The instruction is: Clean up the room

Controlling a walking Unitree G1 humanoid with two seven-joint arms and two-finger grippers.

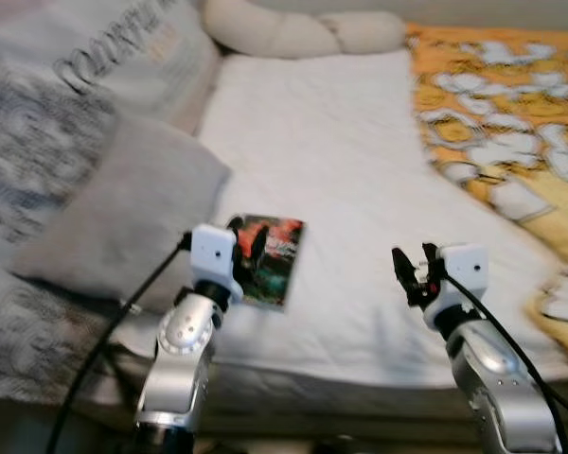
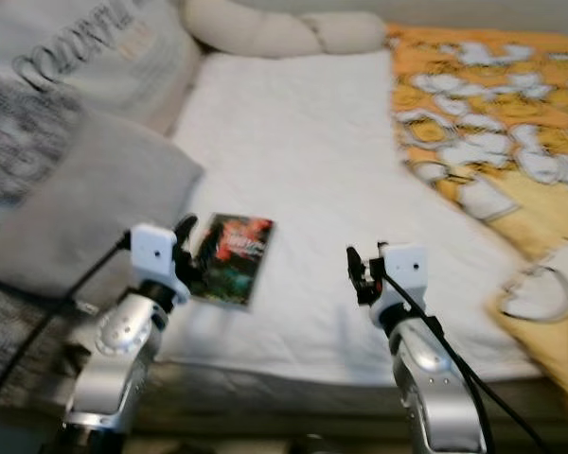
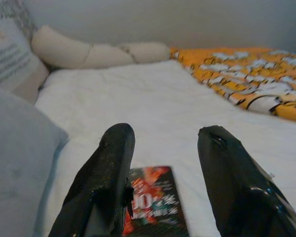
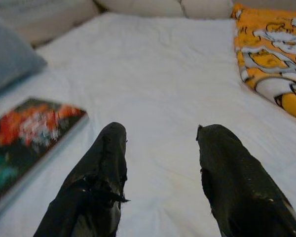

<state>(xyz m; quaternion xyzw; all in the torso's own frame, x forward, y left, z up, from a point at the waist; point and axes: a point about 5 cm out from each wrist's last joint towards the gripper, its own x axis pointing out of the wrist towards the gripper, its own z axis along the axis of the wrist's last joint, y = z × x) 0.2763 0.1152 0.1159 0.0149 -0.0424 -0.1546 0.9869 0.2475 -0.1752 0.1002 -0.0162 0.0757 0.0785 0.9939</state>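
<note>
In the left eye view, a book [image 1: 270, 260] lies on the white bed [image 1: 360, 170] beside a grey pillow [image 1: 123, 218]. The left wrist view shows the left claw [image 3: 163, 143] spread high above the book. In the right wrist view, the right claw [image 4: 160, 138] is spread over bare sheet.

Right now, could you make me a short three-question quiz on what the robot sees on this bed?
1. True or false: the left gripper is open above the near end of the book.
2. The bedspread on the robot's right is: A plain blue, B orange with white figures, C striped green.
3. What lies on the robot's left, beside the book?

Key: 1 true. 2 B. 3 the grey pillow. The right gripper hovers open over the white sheet.
</note>
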